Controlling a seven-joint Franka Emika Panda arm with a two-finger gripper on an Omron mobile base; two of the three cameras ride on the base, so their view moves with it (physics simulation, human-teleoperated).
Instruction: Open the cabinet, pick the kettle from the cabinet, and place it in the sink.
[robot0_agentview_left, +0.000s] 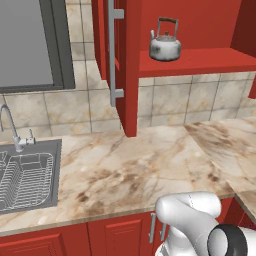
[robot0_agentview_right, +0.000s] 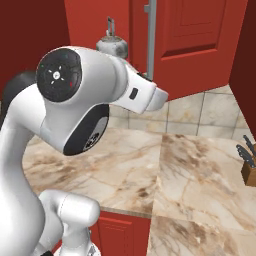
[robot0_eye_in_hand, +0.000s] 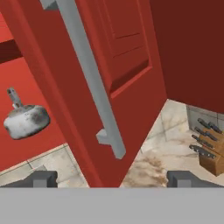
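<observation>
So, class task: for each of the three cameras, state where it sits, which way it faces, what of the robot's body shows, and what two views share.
Left base view: behind the arm's left, facing the sink, counter and open cabinet; arm at lower right.
Right base view: behind the arm's right, facing the cabinet door; arm fills the left.
Hand view: on the hand, facing the door's bar handle; open gripper straddles the door's edge.
Shared: the kettle on the shelf shows in all views; both right and hand views show the knife block.
</observation>
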